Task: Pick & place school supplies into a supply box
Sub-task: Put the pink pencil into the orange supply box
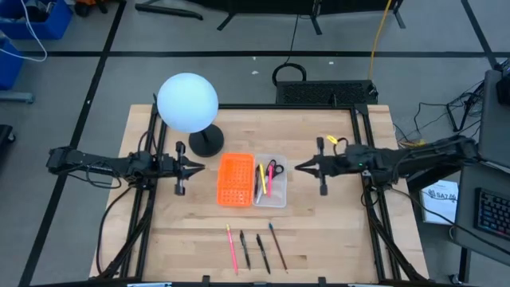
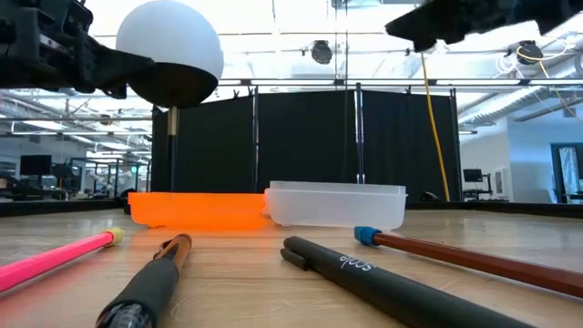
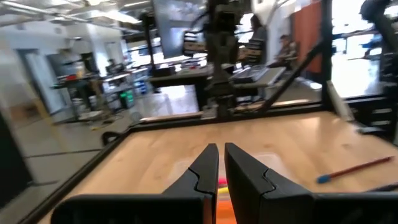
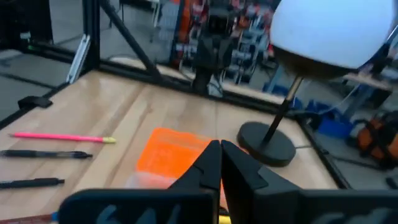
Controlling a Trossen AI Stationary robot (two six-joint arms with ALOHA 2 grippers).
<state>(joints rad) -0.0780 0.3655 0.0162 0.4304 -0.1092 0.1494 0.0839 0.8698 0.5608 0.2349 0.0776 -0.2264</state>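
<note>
Right gripper (image 1: 298, 167) at box's 3 o'clock, jaws pressed together, empty. Left gripper (image 1: 202, 167) at 9 o'clock, jaws nearly together. Clear box (image 1: 271, 181) holds scissors (image 1: 272, 168), pencils. Four pens (image 1: 255, 249) at table's 6 o'clock.

Bright, even light overhead; both wrist views soft with blur.

The globe lamp (image 1: 187, 102) glows white from above and throws only a faint shadow on the tabletop (image 1: 335, 231) beside its base. Seen level, ceiling strips and windows behind the lamp flare, leaving its underside dark; the pens (image 2: 364, 273) in front of it are large and out of focus, and the orange piece (image 2: 196, 209) glows. In the wrist views the room behind the lamp smears, and each tool's dark fingers (image 3: 205, 171) (image 4: 208, 165) are soft-edged.
</note>
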